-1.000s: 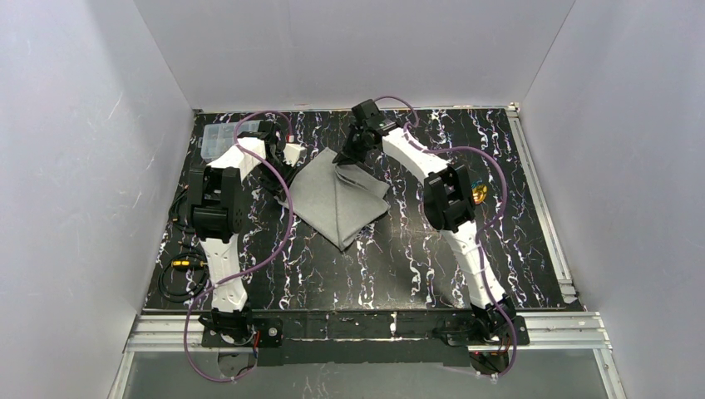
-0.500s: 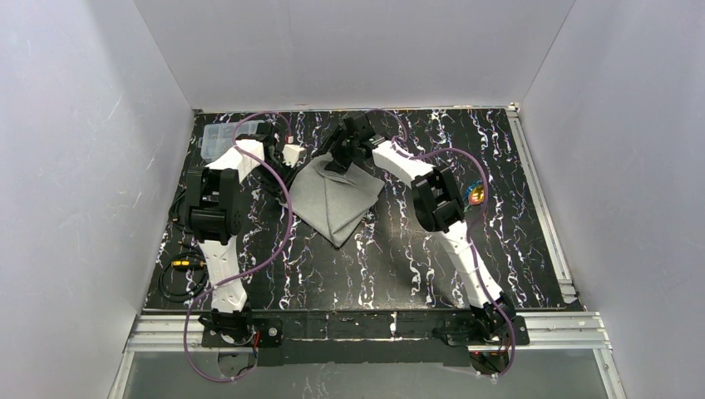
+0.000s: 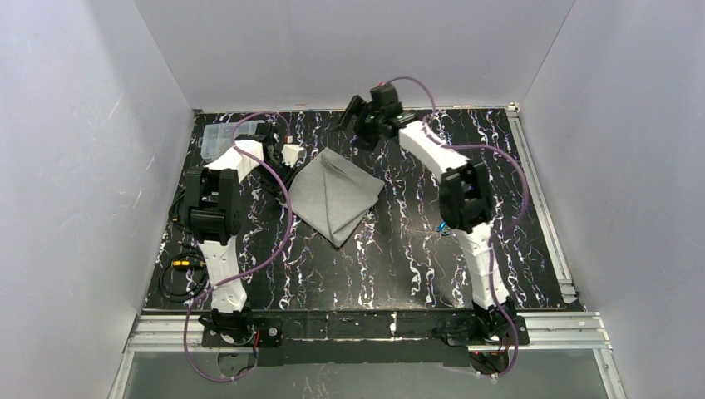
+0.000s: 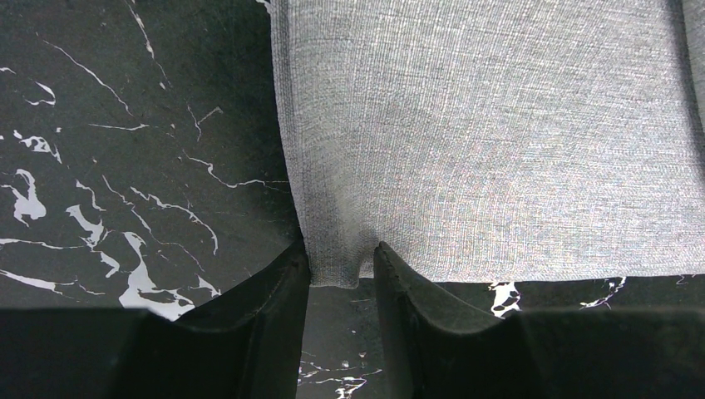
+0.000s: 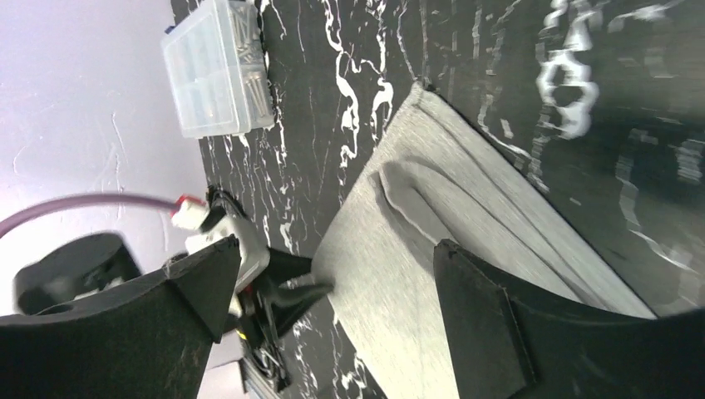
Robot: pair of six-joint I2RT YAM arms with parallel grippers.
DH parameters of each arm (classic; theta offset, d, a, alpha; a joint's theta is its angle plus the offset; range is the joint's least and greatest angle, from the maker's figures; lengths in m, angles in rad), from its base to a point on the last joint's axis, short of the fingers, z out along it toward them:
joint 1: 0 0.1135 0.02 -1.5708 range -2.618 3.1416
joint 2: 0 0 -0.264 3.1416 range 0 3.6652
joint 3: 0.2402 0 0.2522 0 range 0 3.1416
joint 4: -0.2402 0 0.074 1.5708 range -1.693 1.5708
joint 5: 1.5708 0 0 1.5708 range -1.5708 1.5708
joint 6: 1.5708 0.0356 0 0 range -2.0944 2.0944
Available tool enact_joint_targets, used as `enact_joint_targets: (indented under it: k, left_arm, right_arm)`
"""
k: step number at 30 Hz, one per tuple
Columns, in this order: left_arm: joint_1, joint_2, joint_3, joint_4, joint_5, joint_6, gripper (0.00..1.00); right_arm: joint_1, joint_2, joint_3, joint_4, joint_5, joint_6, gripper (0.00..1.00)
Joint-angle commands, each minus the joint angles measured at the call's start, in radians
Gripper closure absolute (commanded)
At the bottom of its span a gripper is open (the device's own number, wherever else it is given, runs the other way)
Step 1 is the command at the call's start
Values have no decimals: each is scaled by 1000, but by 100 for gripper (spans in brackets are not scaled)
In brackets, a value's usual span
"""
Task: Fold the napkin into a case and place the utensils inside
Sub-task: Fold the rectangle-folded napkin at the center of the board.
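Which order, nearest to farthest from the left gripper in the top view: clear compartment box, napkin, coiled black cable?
1. napkin, touching the left gripper.
2. clear compartment box, far-left corner.
3. coiled black cable, near-left edge.

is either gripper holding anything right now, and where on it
The left gripper pinches the napkin at one corner. The right gripper is open above the table and holds nothing.

— What's on the desk (image 3: pixel 382 258)?
— It's black with white veins. The napkin (image 3: pixel 332 195) lies folded on it, one corner caught between my left fingers (image 4: pixel 266 307).
— Anything else?
— A clear compartment box (image 5: pixel 218 66), well beyond my spread right fingers (image 5: pixel 482 324).
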Motion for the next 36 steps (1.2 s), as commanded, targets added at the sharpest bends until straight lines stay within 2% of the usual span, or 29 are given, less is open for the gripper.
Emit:
enact_joint_targets:
  k: [1, 6, 11, 17, 23, 30, 36]
  left_arm:
    - [6, 11, -29, -87, 35, -5, 68]
    - [11, 11, -12, -102, 35, -4, 68]
    - [13, 13, -3, -110, 34, -6, 68]
    - [25, 47, 37, -133, 46, -18, 69]
    - [25, 49, 54, -140, 44, -15, 70]
    - [25, 38, 93, -166, 33, -10, 70]
    - [34, 15, 152, -213, 38, -4, 66]
  right_arm:
    - [-30, -276, -199, -104, 50, -175, 8]
    - [-14, -523, -660, -25, 66, -187, 21]
    - [42, -677, -896, 23, 123, -152, 27]
    - [67, -680, -990, 80, 127, -118, 27]
    - [69, -638, -1013, 137, 176, -131, 28]
    - [68, -582, -973, 166, 232, -155, 36]
    - [70, -566, -944, 119, 265, -174, 37]
